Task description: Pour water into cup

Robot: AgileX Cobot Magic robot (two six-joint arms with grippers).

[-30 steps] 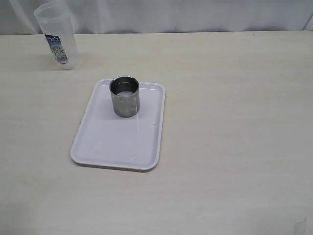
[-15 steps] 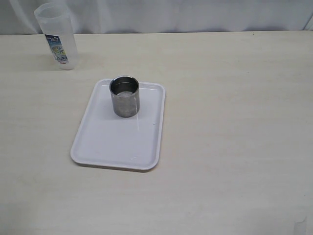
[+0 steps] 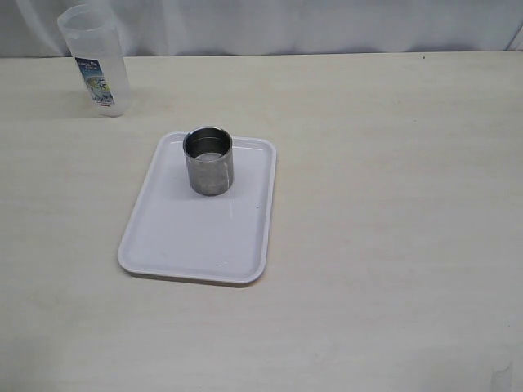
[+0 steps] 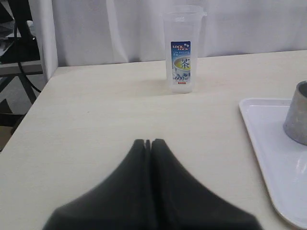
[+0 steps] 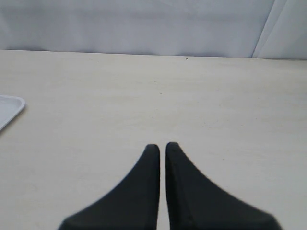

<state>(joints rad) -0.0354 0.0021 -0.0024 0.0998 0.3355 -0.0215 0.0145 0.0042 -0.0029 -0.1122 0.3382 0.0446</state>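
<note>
The cup is stood upright on the white tray, at its far end. Whether water lies inside cannot be told. The plastic tumbler is set well beyond the tray's far-left corner. The left gripper and the right gripper are both clenched on nothing, each positioned off the tray.

Open table surface lay to the right of and in front of the white tray, while the steel cup, upright at the tray's far end, and the plastic tumbler near the far left corner obstructed the left side.
</note>
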